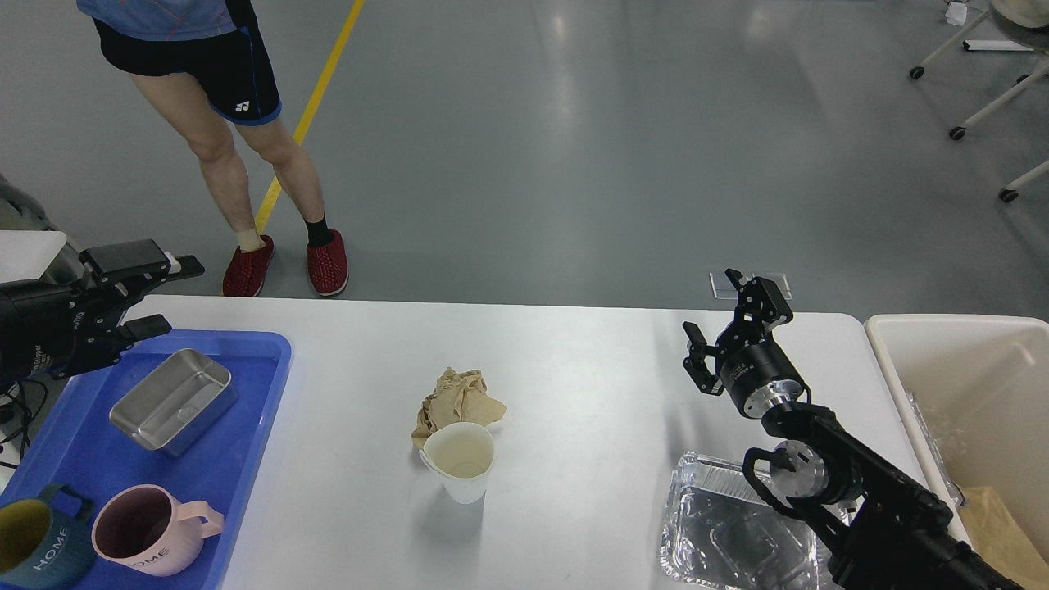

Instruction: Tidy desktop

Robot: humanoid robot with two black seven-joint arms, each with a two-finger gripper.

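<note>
The white desktop spans the view. On it, near the middle, stands a white paper cup with a crumpled brown paper touching its far side. A foil tray lies at the front right, partly under my right arm. My right gripper is open and empty above the desktop's far right. My left gripper is open and empty over the far left corner of the blue tray.
The blue tray holds a steel box, a pink mug and a dark teal mug. A cream bin stands at the right edge with brown paper inside. A person stands beyond the table's far left.
</note>
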